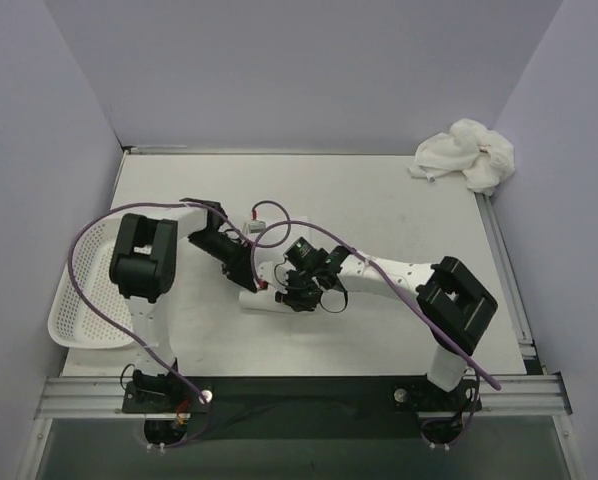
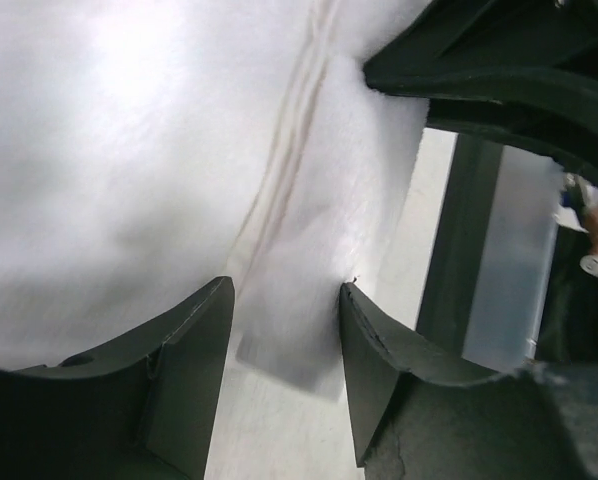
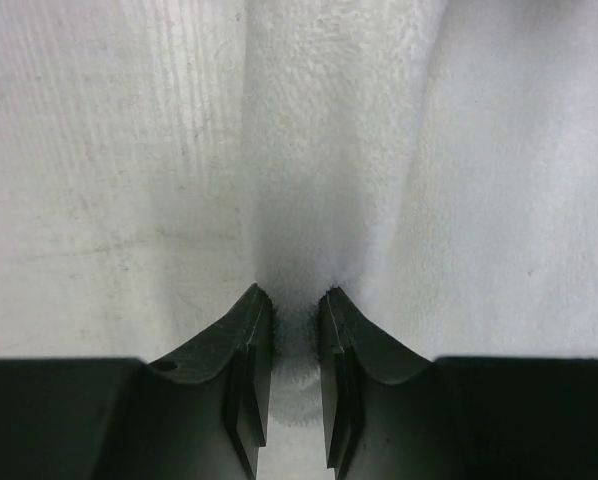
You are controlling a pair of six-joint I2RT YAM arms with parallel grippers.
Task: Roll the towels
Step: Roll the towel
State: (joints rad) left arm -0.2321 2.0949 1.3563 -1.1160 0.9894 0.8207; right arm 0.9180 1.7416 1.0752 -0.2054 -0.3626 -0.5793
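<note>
From above, the left gripper point(image 1: 250, 280) and the right gripper point(image 1: 297, 299) meet low over the middle of the table point(image 1: 379, 200). Both are bent down onto a white towel point(image 1: 254, 299), of which only a short strip shows beneath them, just left of centre. How wide either pair of jaws stands cannot be told from this height. A crumpled towel point(image 1: 466, 153) lies in a heap at the upper right corner of the table, well apart from both arms. A white perforated basket point(image 1: 74, 300) sits at the left edge. The left arm's elbow hides part of it, and a purple cable point(image 1: 84, 250) arcs over the part that shows, which is only its mesh floor and rim. In the left wrist view, the left gripper point(image 2: 286, 290) stands open with its two dark fingers point(image 2: 189, 370) wide apart. A narrow flap of the towel point(image 2: 129, 150) hangs between them and is not squeezed, while the rest of the cloth fills the upper left of the frame, a stitched seam running down it. In the right wrist view, the right gripper point(image 3: 294, 295) is nearly closed, its fingers point(image 3: 249, 350) pinching a raised fold of the towel point(image 3: 329, 150). The cloth rises in a ridge from the jaws to the top of the frame and fills everything above the fingers.
</note>
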